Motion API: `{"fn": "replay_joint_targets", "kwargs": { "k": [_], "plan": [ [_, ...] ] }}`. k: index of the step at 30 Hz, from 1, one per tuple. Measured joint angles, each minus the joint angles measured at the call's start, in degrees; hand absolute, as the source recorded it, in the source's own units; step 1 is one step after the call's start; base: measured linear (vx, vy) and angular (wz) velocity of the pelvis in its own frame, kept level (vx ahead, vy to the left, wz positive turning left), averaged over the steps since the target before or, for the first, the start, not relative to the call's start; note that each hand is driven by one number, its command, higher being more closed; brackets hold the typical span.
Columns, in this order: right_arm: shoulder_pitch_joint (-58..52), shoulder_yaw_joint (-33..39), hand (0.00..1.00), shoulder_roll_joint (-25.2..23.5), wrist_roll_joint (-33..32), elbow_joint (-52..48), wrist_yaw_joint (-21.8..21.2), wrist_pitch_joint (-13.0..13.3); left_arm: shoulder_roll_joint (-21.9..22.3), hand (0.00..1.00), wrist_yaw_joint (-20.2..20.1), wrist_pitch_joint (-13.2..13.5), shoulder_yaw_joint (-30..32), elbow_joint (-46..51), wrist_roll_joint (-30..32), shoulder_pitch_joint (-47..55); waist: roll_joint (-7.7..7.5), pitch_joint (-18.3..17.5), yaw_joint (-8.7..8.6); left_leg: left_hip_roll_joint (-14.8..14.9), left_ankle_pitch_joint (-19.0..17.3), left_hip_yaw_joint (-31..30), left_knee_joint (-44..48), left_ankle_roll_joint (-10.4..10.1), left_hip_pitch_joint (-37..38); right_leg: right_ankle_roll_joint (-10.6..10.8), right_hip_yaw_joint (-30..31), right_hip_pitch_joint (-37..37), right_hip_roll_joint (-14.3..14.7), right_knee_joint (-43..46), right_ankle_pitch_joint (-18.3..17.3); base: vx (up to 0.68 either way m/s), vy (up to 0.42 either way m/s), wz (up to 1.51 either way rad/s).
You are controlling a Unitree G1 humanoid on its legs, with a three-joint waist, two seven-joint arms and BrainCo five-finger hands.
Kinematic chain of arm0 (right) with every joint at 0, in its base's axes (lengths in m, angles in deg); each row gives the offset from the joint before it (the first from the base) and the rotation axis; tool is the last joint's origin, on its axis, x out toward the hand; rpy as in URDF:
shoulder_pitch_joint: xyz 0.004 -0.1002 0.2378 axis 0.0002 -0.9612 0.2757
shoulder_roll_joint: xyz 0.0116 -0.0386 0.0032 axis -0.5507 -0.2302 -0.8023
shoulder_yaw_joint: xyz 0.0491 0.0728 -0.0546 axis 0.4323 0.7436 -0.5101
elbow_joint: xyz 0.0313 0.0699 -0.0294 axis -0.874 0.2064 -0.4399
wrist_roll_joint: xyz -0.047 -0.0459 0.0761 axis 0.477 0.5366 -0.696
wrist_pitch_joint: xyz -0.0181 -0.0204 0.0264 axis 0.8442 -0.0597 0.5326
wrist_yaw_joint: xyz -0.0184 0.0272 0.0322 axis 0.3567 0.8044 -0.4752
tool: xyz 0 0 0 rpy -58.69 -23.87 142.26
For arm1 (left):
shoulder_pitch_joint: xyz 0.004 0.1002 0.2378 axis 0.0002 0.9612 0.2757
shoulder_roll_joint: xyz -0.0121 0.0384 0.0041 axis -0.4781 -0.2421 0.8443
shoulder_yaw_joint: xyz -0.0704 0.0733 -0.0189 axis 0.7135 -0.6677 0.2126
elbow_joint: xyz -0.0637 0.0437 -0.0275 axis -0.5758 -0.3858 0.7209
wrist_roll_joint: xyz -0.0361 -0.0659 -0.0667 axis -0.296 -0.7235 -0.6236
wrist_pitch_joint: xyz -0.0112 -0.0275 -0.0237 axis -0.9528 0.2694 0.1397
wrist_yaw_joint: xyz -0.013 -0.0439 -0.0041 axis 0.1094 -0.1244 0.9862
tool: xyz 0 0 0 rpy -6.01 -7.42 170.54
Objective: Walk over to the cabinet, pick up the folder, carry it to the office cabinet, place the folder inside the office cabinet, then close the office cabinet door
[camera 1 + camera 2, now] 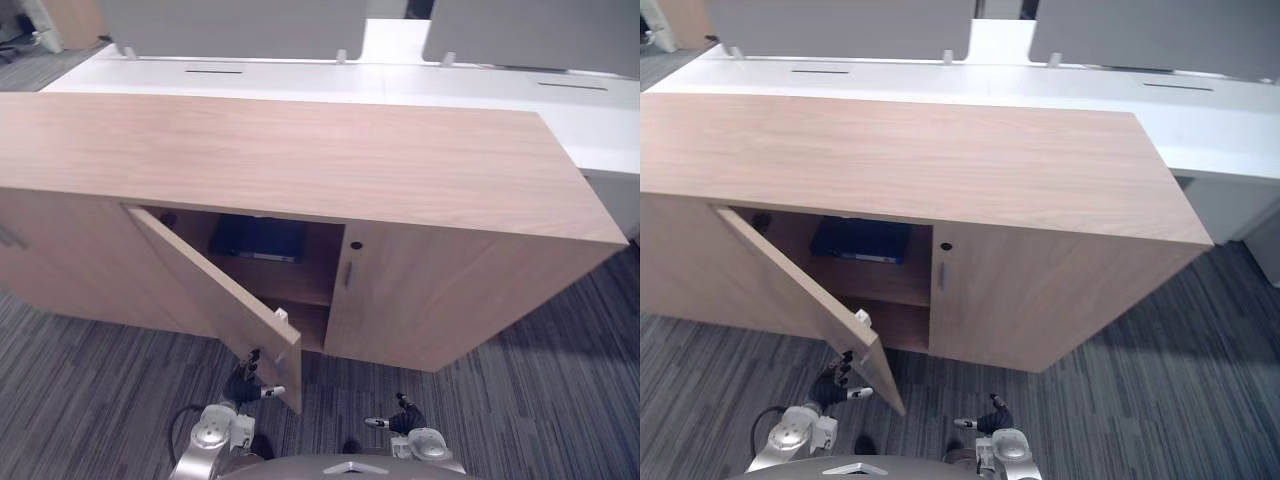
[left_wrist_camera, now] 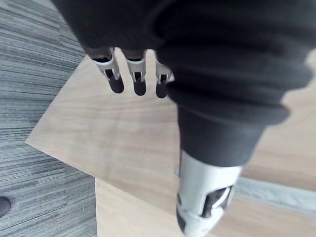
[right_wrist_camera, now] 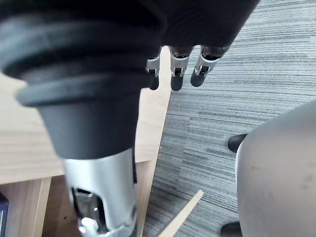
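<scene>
The wooden office cabinet [image 1: 300, 160] stands in front of me with its left door [image 1: 215, 290] swung partly outward. A dark blue folder [image 1: 258, 238] lies flat on the upper shelf inside, also seen as the folder [image 1: 862, 240] in the right eye view. My left hand [image 1: 245, 383] is at the door's lower outer corner, on its outer face. In the left wrist view its fingers [image 2: 138, 81] are straight over the door panel [image 2: 98, 143]. My right hand [image 1: 405, 420] hangs low before the closed right door, with relaxed fingers [image 3: 175, 74] holding nothing.
The right door [image 1: 420, 290] is closed, with a keyhole and a small handle near its inner edge. White desks [image 1: 400, 85] with grey partition screens stand behind the cabinet. Grey striped carpet [image 1: 100, 400] covers the floor around me.
</scene>
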Motion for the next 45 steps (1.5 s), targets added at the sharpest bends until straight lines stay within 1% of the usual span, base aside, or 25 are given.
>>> {"fn": "replay_joint_targets", "kwargs": {
  "k": [1, 4, 7, 10, 12, 13, 14, 16, 18, 19, 21, 22, 26, 31, 36, 38, 40, 42, 45],
  "plan": [
    [0.0, 0.0, 0.0, 0.0, 0.0, 0.0, 0.0, 0.0, 0.1, 0.0, 0.9, -0.1, 0.0, -1.1, 0.0, -1.4, 0.19, -0.2, -0.39, 0.2, -0.2, 1.0, 0.0, -0.2, 0.1, 0.3, 0.8, -0.4, 0.2, -0.2, 0.8, 0.06, -0.008, -0.41],
    [-0.2, 0.1, 0.0, 0.0, -0.1, 0.1, 0.1, 0.0, 0.1, 0.0, 2.3, -0.2, 0.1, -3.3, 0.0, -4.4, 0.39, -0.3, -0.91, 0.4, -0.2, 2.5, 0.1, -0.1, 0.4, 0.3, 2.1, -0.5, 0.5, -0.9, 1.6, 0.07, -0.006, -0.31],
    [-0.1, 0.6, 0.0, 0.0, -0.1, 0.3, 0.1, 0.0, -0.2, 0.0, 3.8, -0.4, 0.1, -4.7, 0.1, -6.9, 0.37, -0.3, -1.63, 0.5, -0.3, 2.6, 0.3, -0.1, 1.0, 0.3, 2.1, 0.4, 0.6, -1.6, 1.8, 0.06, -0.011, -0.05],
    [0.0, 0.6, 0.0, 0.0, -0.1, 0.3, 0.1, 0.0, -0.9, 0.0, 4.0, -0.5, 0.4, -5.9, 0.1, -8.2, 0.38, -0.3, -1.98, 0.8, -0.5, 3.2, 0.3, -0.5, 1.5, 0.2, 2.8, 0.7, 0.9, -1.8, 1.9, 0.02, -0.017, -0.13],
    [0.2, 0.6, 0.0, 0.1, -0.2, 0.6, 0.1, -0.1, -1.0, 0.0, 4.5, -0.5, 1.6, -5.9, 0.1, -8.4, 0.35, -0.3, -1.86, 1.0, -0.6, 3.9, 0.4, -0.5, 1.6, 0.0, 3.8, 0.2, 1.3, -1.8, 2.2, -0.02, -0.017, -0.23],
    [0.6, 0.6, 0.0, 0.2, -0.2, 1.0, 0.1, -0.1, -1.0, 0.0, 4.9, -0.5, 1.9, -5.9, 0.1, -8.4, 0.3, -0.3, -1.78, 0.9, -0.5, 3.2, 0.4, -0.5, 1.5, 0.0, 4.1, 0.0, 1.4, -1.9, 2.3, -0.01, -0.027, -0.21],
    [1.4, 0.6, 0.0, 0.7, -0.1, 2.7, 0.1, -0.3, -0.9, 0.0, 5.0, -0.5, 2.7, -6.3, 0.0, -8.4, 0.21, -0.3, -1.59, 0.6, -0.5, -2.7, 0.4, -0.4, 1.3, 0.1, 4.7, -0.7, 1.4, -2.1, 2.5, -0.01, -0.034, -0.21],
    [1.7, 0.7, 0.0, 1.4, -0.2, 2.9, 0.1, -0.9, -0.8, 0.0, 5.0, -0.4, 3.7, -7.6, 0.0, -8.7, 0.27, -0.3, -1.58, 0.7, -1.0, -7.1, 0.4, -0.9, 0.7, 0.4, 5.1, -1.4, 1.4, -2.4, 2.8, -0.01, -0.013, -0.16],
    [1.7, 1.8, 0.0, 1.2, -0.3, 3.1, 0.2, -1.0, -1.3, 0.0, 5.1, -0.4, 4.4, -9.7, 0.0, -8.8, -0.32, -0.4, -1.4, 0.5, -1.2, -6.9, 0.4, -0.9, 0.6, 0.6, 5.6, -1.6, 1.2, -2.7, 3.3, -0.03, 0.024, -0.1],
    [1.3, 1.8, 0.0, 1.2, -0.4, 3.1, 0.2, -1.1, -1.4, 0.0, 5.0, -0.6, 4.8, -10.6, 0.0, -8.2, -0.78, -0.7, -1.4, 0.3, -1.8, -6.9, 0.4, -1.4, 0.7, 0.7, 5.7, -1.6, 1.0, -2.9, 3.3, -0.03, 0.014, -0.05],
    [1.1, 1.9, 0.0, 1.2, -0.7, 3.1, 0.2, -1.1, -1.4, 0.0, 5.0, -0.6, 5.0, -11.5, 0.1, -7.7, -1.07, -0.9, -1.18, 0.0, -2.0, -6.9, 0.4, -1.6, 0.8, 0.9, 5.9, -1.5, 0.8, -3.0, 3.4, -0.02, 0.02, -0.05],
    [1.1, 3.0, 0.0, 1.0, -0.9, 3.7, 0.2, -1.1, -1.4, 0.0, 4.9, -0.7, 5.3, -13.4, 0.2, -7.3, -1.15, -1.0, -1.04, -0.1, -2.2, -6.9, 0.4, -1.5, 1.0, 0.9, 6.1, -1.3, 0.6, -3.1, 3.5, -0.01, 0.019, -0.05],
    [1.1, 4.3, 0.0, 1.1, -1.6, 5.0, 0.2, -1.1, -1.4, 0.0, 4.9, -1.2, 7.0, -18.2, 1.5, -6.0, -1.17, -1.4, -0.73, -0.4, -2.4, -7.0, 0.4, -1.4, 1.2, 1.0, 6.2, -1.1, 0.4, -3.3, 3.5, 0.0, 0.003, -0.01],
    [1.2, 6.4, 0.0, 1.0, -3.5, 6.9, 0.1, -1.1, -1.4, 0.0, 4.9, -1.8, 10.8, -24.4, 3.8, -3.5, -1.26, -1.8, -0.2, -0.5, -2.6, -7.0, 0.4, -1.2, 1.4, 1.1, 6.4, -0.9, 0.3, -3.6, 3.6, 0.01, -0.006, -0.02],
    [1.1, 7.6, 0.0, 1.0, -3.6, 7.4, 0.0, -1.2, -1.2, 0.0, 4.8, -2.0, 14.8, -26.2, 5.3, -1.7, -1.27, -2.1, 0.12, -0.6, -3.1, -6.2, 0.4, -1.4, 1.8, 1.2, 7.3, -0.8, 0.3, -3.6, 3.6, 0.0, -0.009, -0.09],
    [1.1, 8.0, 0.0, 1.0, -3.7, 7.6, 0.0, -1.2, -0.9, 0.0, 4.9, -2.1, 16.9, -27.1, 5.7, -1.7, -1.18, -2.2, 0.61, -0.7, -3.3, -5.1, 0.4, -1.3, 2.1, 1.4, 8.4, -1.1, 0.3, -3.7, 3.9, -0.01, -0.007, -0.25],
    [1.2, 8.0, 0.0, 1.0, -3.7, 7.6, 0.0, -1.3, -0.9, 0.0, 4.9, -2.2, 18.1, -27.9, 5.7, -1.7, -1.27, -2.2, 0.65, -0.8, -3.5, -4.7, 0.4, -1.2, 2.2, 1.5, 8.9, -1.1, 0.2, -3.7, 4.0, -0.02, -0.008, -0.16],
    [1.2, 8.2, 0.0, 1.1, -3.7, 7.7, 0.0, -1.3, -0.9, 0.0, 4.9, -2.3, 19.4, -28.2, 5.7, -1.5, -1.38, -2.2, 1.27, -0.8, -3.7, -3.8, 0.4, -1.2, 2.4, 1.6, 9.7, -1.3, 0.2, -3.9, 4.3, -0.02, -0.009, -0.19],
    [1.3, 8.6, 0.0, 1.0, -3.6, 7.7, 0.0, -1.3, -0.9, 0.0, 4.9, -2.6, 20.6, -28.3, 5.7, -0.8, -1.65, -2.0, 1.38, -0.9, -3.9, -3.3, 0.4, -1.2, 2.7, 1.6, 10.1, -1.2, 0.2, -3.8, 4.4, -0.01, -0.015, -0.11]
  ]
}}
